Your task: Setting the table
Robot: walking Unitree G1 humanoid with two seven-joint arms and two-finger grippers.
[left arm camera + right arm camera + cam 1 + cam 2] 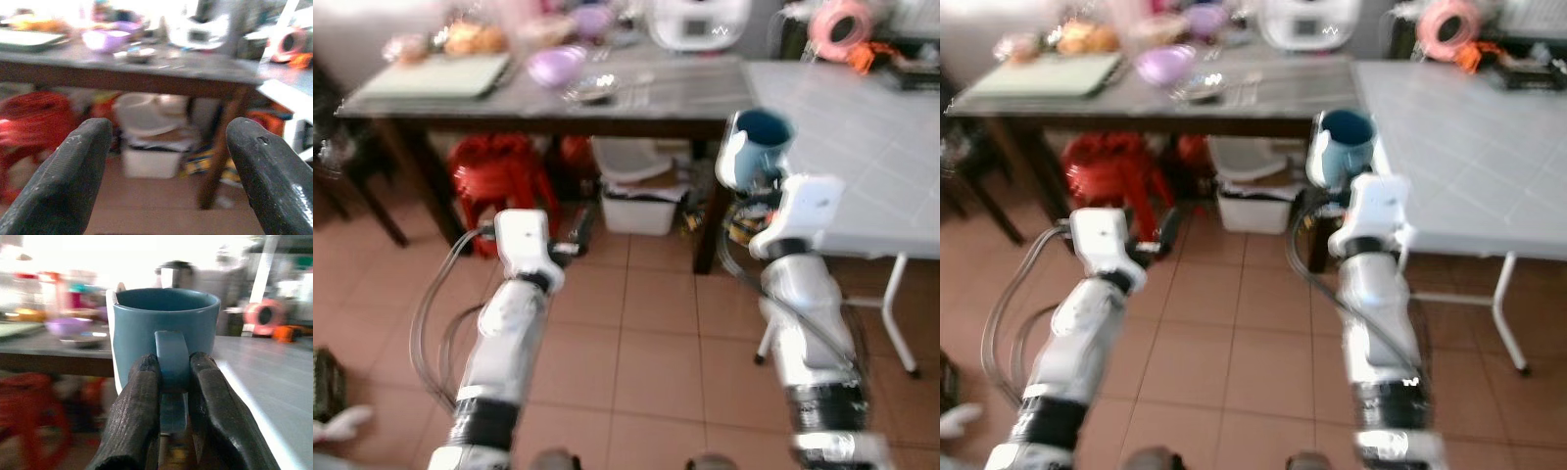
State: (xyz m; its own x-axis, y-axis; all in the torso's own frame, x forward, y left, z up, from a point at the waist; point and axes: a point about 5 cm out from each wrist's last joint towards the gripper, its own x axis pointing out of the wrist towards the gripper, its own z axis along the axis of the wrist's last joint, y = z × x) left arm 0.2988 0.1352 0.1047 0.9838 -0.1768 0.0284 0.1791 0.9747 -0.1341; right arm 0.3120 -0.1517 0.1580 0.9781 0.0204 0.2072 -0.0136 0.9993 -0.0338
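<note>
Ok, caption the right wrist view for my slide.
Right hand pinching a blue mug by its handle, upright, near the white table.

Blurred throughout, both eye views; only the background blurred in both wrist views. Far end of dark table (636,98): smeared clutter, washed out by glare, not identifiable beyond a purple bowl (556,65). Blue mug (165,335) base hidden behind right gripper (173,382) fingers. Left gripper (166,161) fingers cut off by lower edge. Red stool (499,176) partly hidden under table. White table (862,147) cut off at right.
</note>
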